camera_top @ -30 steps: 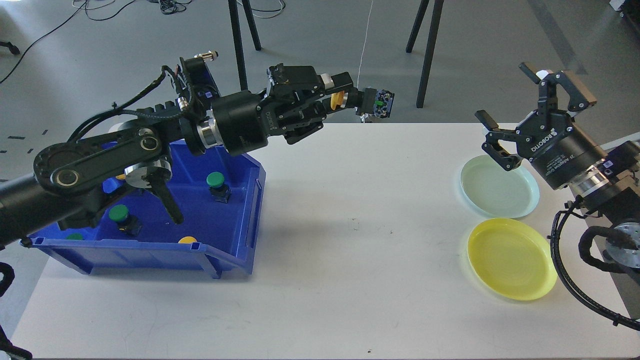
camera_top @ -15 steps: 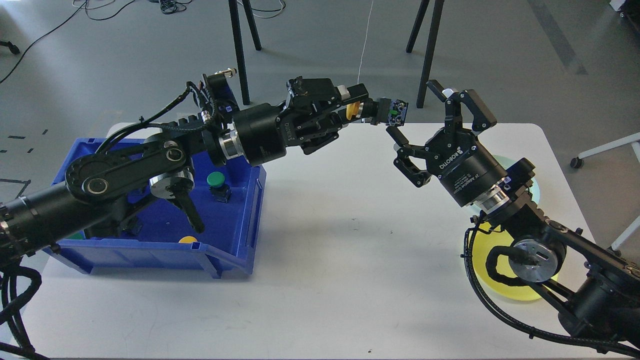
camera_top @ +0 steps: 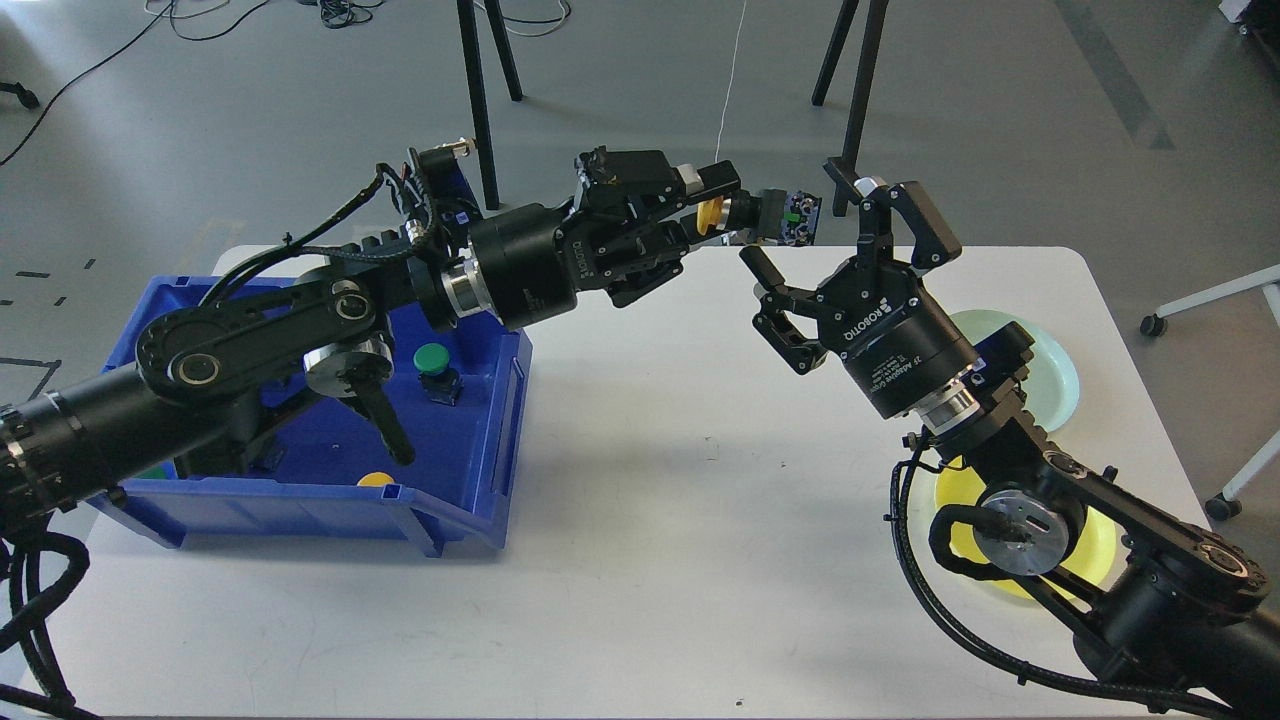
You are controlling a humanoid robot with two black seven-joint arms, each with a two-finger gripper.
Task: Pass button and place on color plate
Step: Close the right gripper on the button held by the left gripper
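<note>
My left gripper [camera_top: 725, 205] is shut on a yellow push button [camera_top: 712, 214], held high over the table's far edge, with the button's black contact block [camera_top: 793, 216] pointing right. My right gripper [camera_top: 808, 232] is open, its fingers spread just right of and below the block, not touching it. The yellow plate [camera_top: 1100, 545] and the pale green plate [camera_top: 1050, 365] lie at the table's right, both partly hidden behind my right arm.
A blue bin [camera_top: 440, 505] at the left holds a green button [camera_top: 432, 360], a yellow button [camera_top: 375, 480] and others hidden under my left arm. Tripod legs [camera_top: 850, 110] stand behind the table. A chair caster [camera_top: 1215, 505] is off the right edge.
My right arm swung in from the right to the table's middle, gripper open, up to the button's block. My left gripper held the button nearly still.
</note>
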